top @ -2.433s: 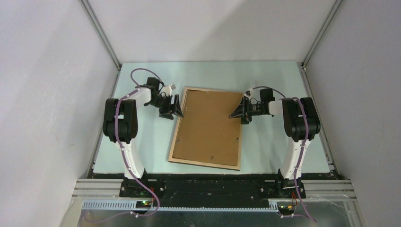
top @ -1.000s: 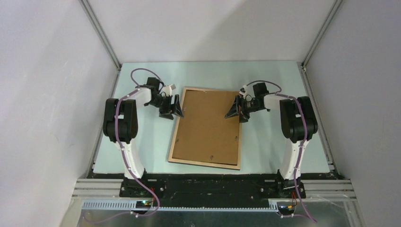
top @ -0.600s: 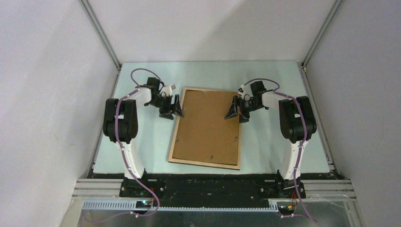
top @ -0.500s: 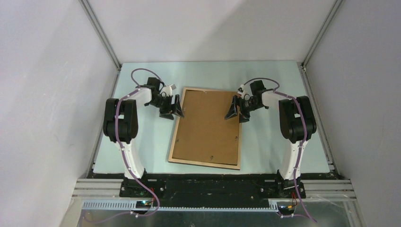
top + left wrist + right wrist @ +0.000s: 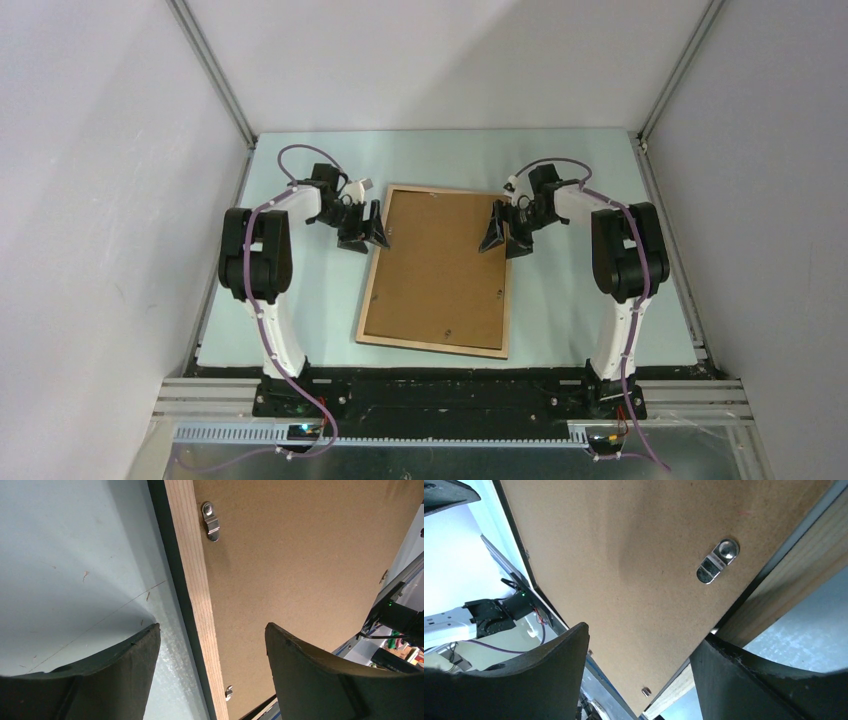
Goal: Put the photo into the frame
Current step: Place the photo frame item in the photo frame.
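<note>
Frame [image 5: 195, 580] lying flat, light-wood back up, slightly skewed, brown backing board [image 5: 440, 270] set inside it

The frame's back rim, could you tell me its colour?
The frame has a pale wood rim; left wrist view shows it best.

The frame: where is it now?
Top view, centre: the frame lies back up, left tool over its left edge, right tool over its right edge.

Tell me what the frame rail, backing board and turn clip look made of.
Frame rail: light, unfinished-looking wood with visible grain; black outer edge, likely painted.
Backing board: brown, matte, probably fibreboard; flat speckled surface.
Turn clip: shiny silvery metal.
</note>
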